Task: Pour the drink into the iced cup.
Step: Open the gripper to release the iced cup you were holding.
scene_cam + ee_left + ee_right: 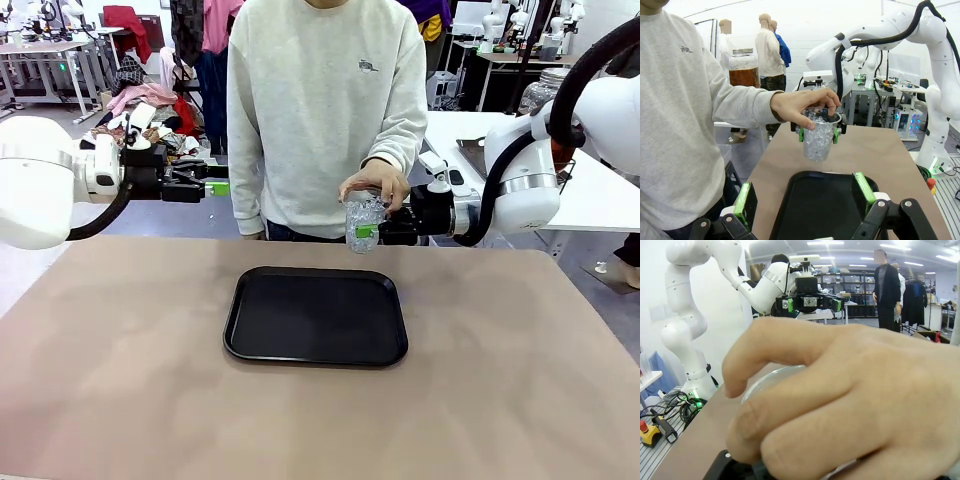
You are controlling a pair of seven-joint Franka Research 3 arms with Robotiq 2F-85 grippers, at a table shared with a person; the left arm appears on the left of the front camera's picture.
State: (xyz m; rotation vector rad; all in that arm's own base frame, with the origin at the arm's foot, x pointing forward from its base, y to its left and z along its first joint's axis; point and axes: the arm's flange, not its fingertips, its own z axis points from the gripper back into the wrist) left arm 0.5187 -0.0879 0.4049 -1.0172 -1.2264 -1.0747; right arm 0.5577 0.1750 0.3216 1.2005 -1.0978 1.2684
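The iced cup [364, 224] is suspended above the surface [120, 400], just beyond the far edge of the black tray [316, 314]. The right end effector [374, 233] is clamped on the cup's side wall, and the person's hand [374, 184] covers the rim from above. This double hold is judged to be a handover or steadying stage before pouring.

The left end effector [222, 186] stands wide and empty, well to the tray's far left.

The cup is clear plastic, upright and packed with ice. A glass jar [743, 68] of amber-brown drink stands well behind it.
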